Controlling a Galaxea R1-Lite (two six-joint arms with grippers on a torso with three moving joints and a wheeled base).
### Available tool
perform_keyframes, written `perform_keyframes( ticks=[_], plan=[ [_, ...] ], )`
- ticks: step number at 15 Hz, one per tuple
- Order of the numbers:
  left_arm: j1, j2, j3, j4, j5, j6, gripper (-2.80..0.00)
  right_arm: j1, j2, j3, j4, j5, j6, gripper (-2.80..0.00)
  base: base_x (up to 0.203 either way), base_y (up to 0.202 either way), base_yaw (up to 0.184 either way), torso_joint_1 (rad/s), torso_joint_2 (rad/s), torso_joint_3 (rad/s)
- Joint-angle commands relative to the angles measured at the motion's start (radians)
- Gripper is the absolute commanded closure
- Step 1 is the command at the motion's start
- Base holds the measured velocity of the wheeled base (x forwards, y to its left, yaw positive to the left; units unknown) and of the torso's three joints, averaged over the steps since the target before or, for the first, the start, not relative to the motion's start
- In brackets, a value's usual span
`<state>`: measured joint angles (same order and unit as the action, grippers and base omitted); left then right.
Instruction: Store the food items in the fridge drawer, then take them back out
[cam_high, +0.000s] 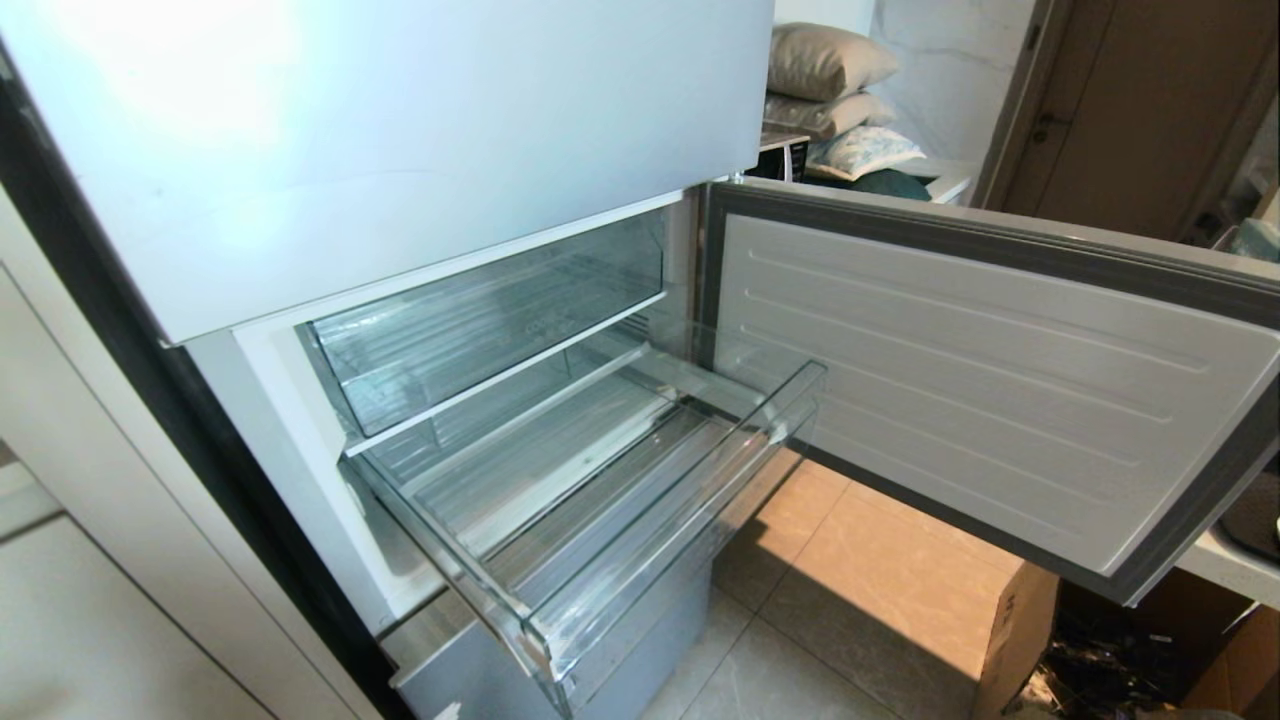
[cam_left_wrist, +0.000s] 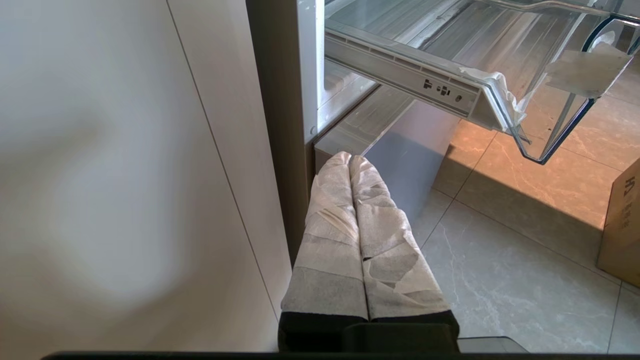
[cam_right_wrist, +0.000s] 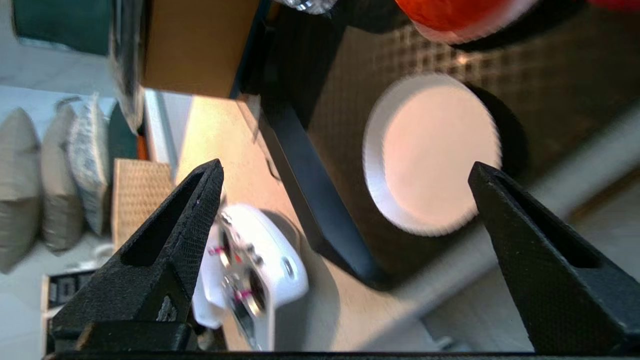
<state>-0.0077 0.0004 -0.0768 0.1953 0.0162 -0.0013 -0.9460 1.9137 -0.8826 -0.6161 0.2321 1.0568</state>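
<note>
The fridge drawer (cam_high: 600, 500) stands pulled out of the fridge, clear-walled and with nothing in it, beneath a smaller clear compartment (cam_high: 490, 320). The lower door (cam_high: 990, 380) hangs swung wide to the right.

The right pincer (cam_right_wrist: 345, 170) has its two black fingers (cam_right_wrist: 185, 220) spread wide and holds nothing. It hangs over a dark woven mat (cam_right_wrist: 425, 125) on a tabletop (cam_right_wrist: 240, 165); a white round dish (cam_right_wrist: 432, 152) lies on the mat between the fingertips — apart from both. At the mat's far edge an orange-red fruit (cam_right_wrist: 450, 15) shows only in part. A white device (cam_right_wrist: 255, 270) lies on the tabletop just beside the mat.

The left pincer (cam_left_wrist: 350, 160) has its cloth-wrapped fingers pressed together, empty, low beside the fridge — below the drawer's corner.
</note>
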Motion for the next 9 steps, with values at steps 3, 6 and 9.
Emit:
perform_keyframes(
  ticks=[3,6,9],
  plan=[
    [0.000,0.000,0.000,0.001,0.001,0.000,0.00,-0.055,-0.235,0.161,0.105,0.001,-0.191,-2.80,0.000,0.000,0.000,0.000,0.00,0.000],
    [0.000,0.000,0.000,0.001,0.001,0.000,0.00,-0.091,-0.371,0.230,0.116,0.037,-0.304,-2.80,0.000,0.000,0.000,0.000,0.00,0.000],
    [0.000,0.000,0.000,0.001,0.001,0.000,0.00,-0.173,-0.394,0.244,0.153,-0.025,-0.457,-2.80,0.000,0.000,0.000,0.000,0.00,0.000]
  ],
)
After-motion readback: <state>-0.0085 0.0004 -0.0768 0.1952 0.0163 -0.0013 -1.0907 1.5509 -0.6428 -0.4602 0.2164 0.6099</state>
